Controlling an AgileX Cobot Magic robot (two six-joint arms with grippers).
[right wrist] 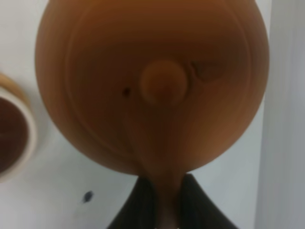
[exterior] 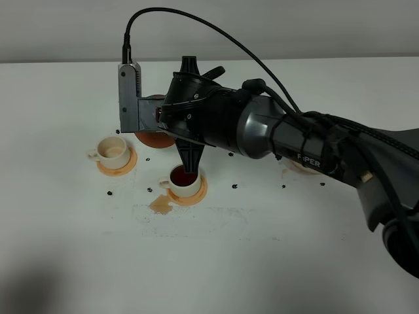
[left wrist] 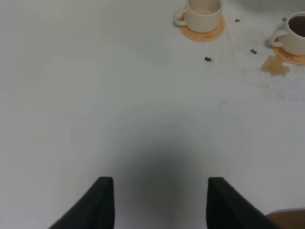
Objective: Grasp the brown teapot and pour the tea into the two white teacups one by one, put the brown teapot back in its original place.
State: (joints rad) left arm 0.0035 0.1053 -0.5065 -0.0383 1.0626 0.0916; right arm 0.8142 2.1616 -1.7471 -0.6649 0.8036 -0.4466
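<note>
The brown teapot (exterior: pixel 152 139) is mostly hidden under my right arm, behind and between the two white teacups. The right wrist view shows its lid and knob (right wrist: pixel 162 83) from above. My right gripper (exterior: pixel 160 121) (right wrist: pixel 164 210) is shut on the teapot's handle. The left teacup (exterior: pixel 114 150) (left wrist: pixel 204 12) looks pale inside. The right teacup (exterior: pixel 184 180) (left wrist: pixel 296 36) holds dark tea. Each cup stands on an orange coaster. An edge of the pale coaster (exterior: pixel 292 169) peeks out under my right arm. My left gripper (left wrist: pixel 161 200) is open and empty over bare table.
A small brown spill (exterior: pixel 160 205) (left wrist: pixel 275 66) lies in front of the right cup. Several small dark specks are scattered on the white table (exterior: pixel 262 261) around the cups. My right arm (exterior: pixel 314 147) spans the table from the right.
</note>
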